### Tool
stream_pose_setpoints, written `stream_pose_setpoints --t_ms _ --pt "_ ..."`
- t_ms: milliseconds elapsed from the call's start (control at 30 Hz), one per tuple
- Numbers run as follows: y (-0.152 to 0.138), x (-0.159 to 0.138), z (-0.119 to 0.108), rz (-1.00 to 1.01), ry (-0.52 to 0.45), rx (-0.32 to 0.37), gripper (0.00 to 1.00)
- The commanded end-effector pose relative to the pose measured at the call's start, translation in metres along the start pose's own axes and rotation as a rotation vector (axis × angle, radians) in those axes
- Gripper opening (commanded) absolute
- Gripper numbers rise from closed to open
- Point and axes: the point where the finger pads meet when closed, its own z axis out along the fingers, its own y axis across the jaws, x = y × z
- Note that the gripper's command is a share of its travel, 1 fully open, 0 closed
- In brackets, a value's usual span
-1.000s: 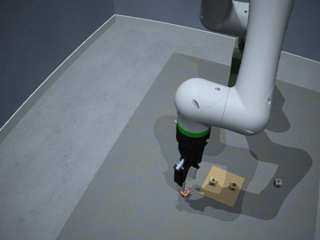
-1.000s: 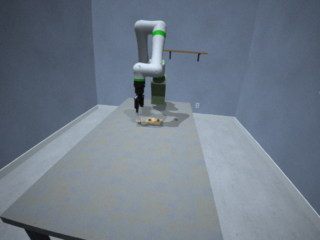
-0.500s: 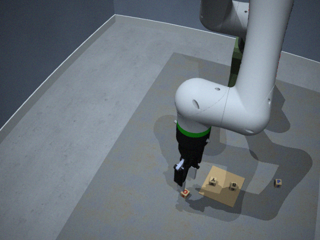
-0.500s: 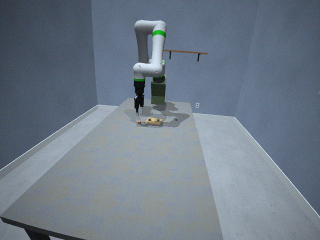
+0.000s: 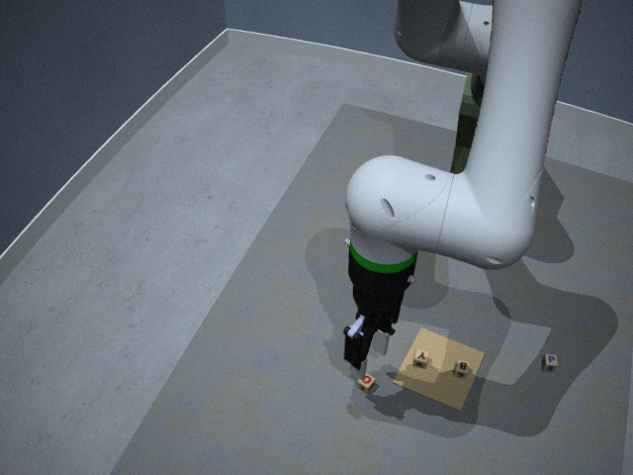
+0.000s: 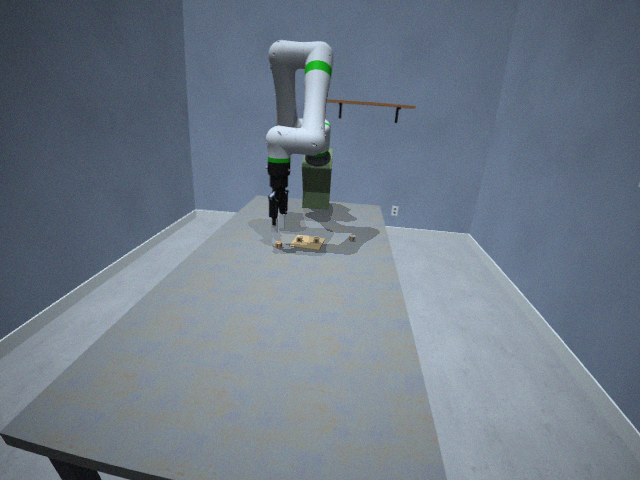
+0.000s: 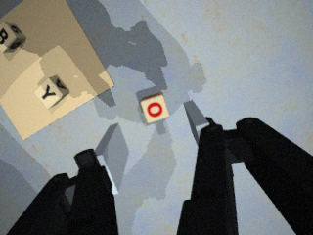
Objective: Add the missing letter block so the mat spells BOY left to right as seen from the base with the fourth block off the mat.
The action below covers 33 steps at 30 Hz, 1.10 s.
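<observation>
A wooden block with a red O (image 5: 366, 382) lies on the table just off the mat's edge. It also shows in the wrist view (image 7: 155, 109) and as a small block in the exterior view (image 6: 278, 244). The tan mat (image 5: 439, 373) holds a Y block (image 5: 420, 358) and a B block (image 5: 461, 367) with a gap between them. Both also show in the wrist view, the Y block (image 7: 51, 93) and the B block (image 7: 10, 35). My gripper (image 5: 367, 360) hangs a little above the O block. Its fingers are partly open and empty, one on each side of the block.
A block with a blue P (image 5: 549, 361) lies on the table off the mat, on the far side from the O block. The arm's green pedestal (image 6: 316, 180) stands behind the mat. A wall shelf (image 6: 369, 104) hangs behind it.
</observation>
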Motion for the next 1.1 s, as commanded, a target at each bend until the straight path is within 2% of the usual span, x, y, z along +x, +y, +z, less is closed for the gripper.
stream_pose_setpoints --t_ms 0,1067 --pt "0.000 0.000 0.001 0.000 0.000 0.000 0.37" --pt "0.000 0.001 0.040 0.000 -0.001 0.000 0.37"
